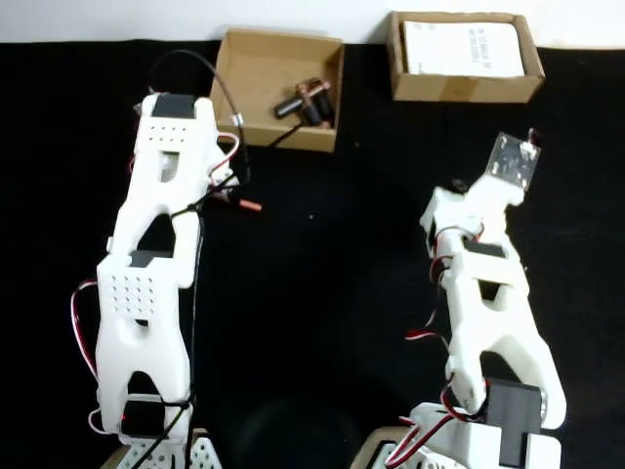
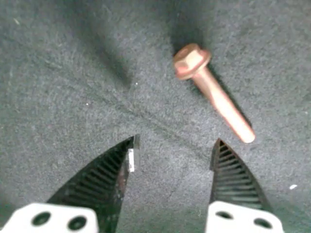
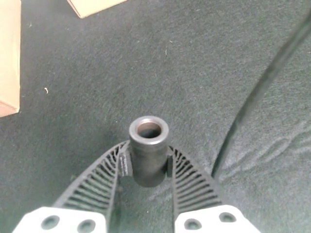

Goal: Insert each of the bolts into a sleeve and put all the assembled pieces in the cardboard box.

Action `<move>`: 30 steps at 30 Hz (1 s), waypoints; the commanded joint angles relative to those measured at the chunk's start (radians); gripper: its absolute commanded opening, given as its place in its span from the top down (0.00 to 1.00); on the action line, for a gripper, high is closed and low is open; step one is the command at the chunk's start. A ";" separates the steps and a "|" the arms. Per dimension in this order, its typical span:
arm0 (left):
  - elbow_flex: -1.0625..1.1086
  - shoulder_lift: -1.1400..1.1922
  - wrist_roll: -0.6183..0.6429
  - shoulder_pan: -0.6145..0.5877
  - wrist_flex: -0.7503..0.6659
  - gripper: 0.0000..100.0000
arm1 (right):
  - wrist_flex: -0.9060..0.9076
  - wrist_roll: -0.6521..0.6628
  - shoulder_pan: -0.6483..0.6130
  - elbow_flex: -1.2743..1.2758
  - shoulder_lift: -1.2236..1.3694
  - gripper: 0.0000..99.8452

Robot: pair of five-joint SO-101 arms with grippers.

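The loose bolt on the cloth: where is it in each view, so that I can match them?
High view: bolt on the black cloth, below the left cardboard box.
Left wrist view: just beyond the open left gripper.
Right wrist view: right gripper holding a sleeve instead.
Shared landmark: the black cloth.

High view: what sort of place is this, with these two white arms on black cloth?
Probably a robotics lab bench, not a factory: two white arms side by side on a black cloth, the right end effector holding a sleeve, a loose bolt on the cloth, cardboard boxes behind.
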 commanded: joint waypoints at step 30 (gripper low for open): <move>-0.189 0.154 0.313 -0.033 -0.009 0.81 | -0.018 0.005 -0.005 0.002 -0.053 0.99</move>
